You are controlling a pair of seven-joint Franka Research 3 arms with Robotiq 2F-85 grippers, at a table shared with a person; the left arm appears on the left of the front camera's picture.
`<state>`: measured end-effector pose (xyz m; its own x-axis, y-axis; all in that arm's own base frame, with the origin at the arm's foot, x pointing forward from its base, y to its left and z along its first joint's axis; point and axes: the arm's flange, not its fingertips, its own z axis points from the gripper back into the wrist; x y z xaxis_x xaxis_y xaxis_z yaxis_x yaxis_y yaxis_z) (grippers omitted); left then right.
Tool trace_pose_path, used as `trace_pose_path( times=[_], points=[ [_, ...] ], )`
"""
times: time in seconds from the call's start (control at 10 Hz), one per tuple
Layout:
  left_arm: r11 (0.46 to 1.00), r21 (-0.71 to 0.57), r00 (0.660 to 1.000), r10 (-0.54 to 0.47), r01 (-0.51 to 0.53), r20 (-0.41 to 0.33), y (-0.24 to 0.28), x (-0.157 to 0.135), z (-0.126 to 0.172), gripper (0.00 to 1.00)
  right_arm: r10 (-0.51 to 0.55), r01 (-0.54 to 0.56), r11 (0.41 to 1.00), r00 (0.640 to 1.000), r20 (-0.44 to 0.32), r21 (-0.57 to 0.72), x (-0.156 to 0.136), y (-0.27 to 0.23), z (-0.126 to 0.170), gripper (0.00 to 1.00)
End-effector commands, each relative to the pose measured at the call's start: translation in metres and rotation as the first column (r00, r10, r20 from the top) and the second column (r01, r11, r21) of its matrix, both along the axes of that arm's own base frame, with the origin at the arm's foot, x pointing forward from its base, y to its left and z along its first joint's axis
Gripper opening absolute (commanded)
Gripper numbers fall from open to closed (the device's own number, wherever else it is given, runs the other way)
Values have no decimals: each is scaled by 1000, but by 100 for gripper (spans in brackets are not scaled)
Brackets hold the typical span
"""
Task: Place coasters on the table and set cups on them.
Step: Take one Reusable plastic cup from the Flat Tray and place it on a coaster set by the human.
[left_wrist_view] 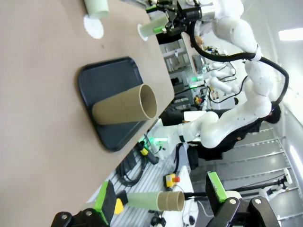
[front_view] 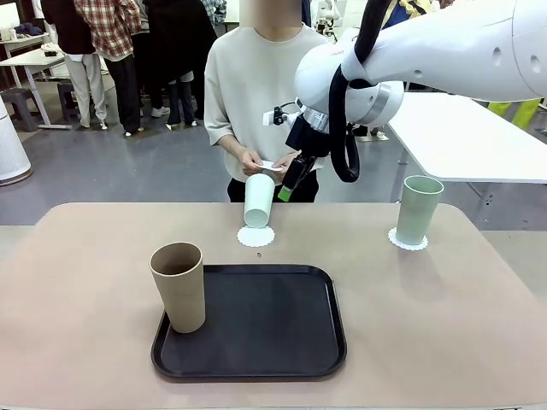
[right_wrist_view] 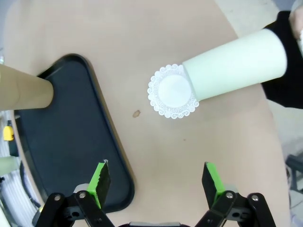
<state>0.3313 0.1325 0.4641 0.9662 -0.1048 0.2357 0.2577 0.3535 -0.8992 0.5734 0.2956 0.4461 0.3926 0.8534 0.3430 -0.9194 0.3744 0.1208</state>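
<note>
A tan-brown cup (front_view: 177, 286) stands on the left end of the black tray (front_view: 265, 333). One mint cup (front_view: 259, 201) rests on the far edge of a lacy white coaster (front_view: 255, 237), off its centre; from above the coaster (right_wrist_view: 173, 92) shows bare in the middle beside the cup (right_wrist_view: 234, 64). A second mint cup (front_view: 419, 209) stands on its own coaster (front_view: 408, 239) at the right. The person holds a white coaster (front_view: 267, 165) in both hands. My right gripper (front_view: 291, 181) hangs open and empty to the right of the middle cup. My left gripper (left_wrist_view: 161, 201) is open, off the table (front_view: 77, 282), facing the tan cup (left_wrist_view: 125, 109).
The tray's (right_wrist_view: 61, 142) middle and right side are bare. The person stands at the far edge, hands just behind my right gripper. A white table (front_view: 461, 137) sits behind at the right. A pale tube-like thing (left_wrist_view: 156, 201) lies beyond the table's edge.
</note>
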Motion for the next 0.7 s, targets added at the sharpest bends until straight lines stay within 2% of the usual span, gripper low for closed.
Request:
trace_pose_path(
  times=[0.0, 0.3, 0.4, 0.5, 0.6],
  points=[
    [1000, -12, 1000, -1, 1, 8, 1, -1, 2, 100, -21, 22, 999, 1000, -13, 44, -1, -2, -6, 100],
    [1000, -12, 1000, -1, 1, 8, 1, -1, 2, 100, -6, 7, 1000, 1000, -7, 11, 1, -1, -1, 100],
    [1000, -12, 1000, -1, 1, 8, 1, -1, 2, 100, -149, 149, 989, 988, -26, -20, -1, 15, 15, 100],
    [1000, -12, 1000, -1, 1, 8, 1, -1, 2, 100, -348, 351, 927, 936, 44, -136, 3, 35, 31, 100],
    [1000, -12, 1000, -1, 1, 8, 1, -1, 2, 100, -488, 484, 851, 872, 31, -204, 18, 60, 49, 100]
  ],
)
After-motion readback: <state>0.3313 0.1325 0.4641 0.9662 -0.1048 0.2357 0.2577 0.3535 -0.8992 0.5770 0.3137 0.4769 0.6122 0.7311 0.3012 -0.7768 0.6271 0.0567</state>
